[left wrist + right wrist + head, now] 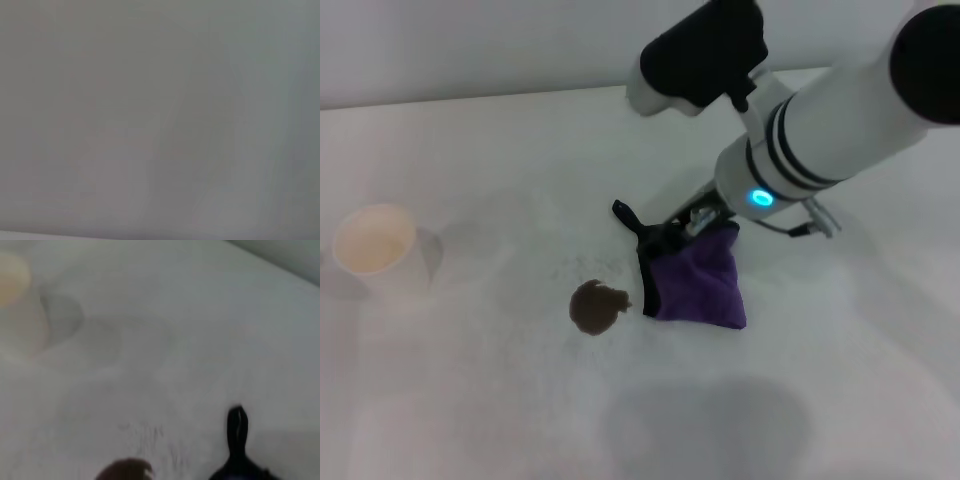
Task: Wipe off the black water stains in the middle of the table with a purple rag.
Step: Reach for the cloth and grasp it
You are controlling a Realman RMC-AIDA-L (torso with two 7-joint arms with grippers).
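Observation:
The purple rag (700,285) with black edging is bunched up and hangs from my right gripper (687,225), which is shut on its upper part; its lower edge rests on the white table (460,400). The black water stain (596,306), a small dark brown blotch, lies just left of the rag, apart from it. In the right wrist view the stain (125,471) shows at the edge, with the rag's black loop (236,427) beside it. My left gripper is out of view; the left wrist view shows only plain grey.
A pale paper cup (375,245) stands at the table's left side; it also shows blurred in the right wrist view (12,280). Faint grey specks lie just above the stain. My right arm (840,110) reaches in from the upper right.

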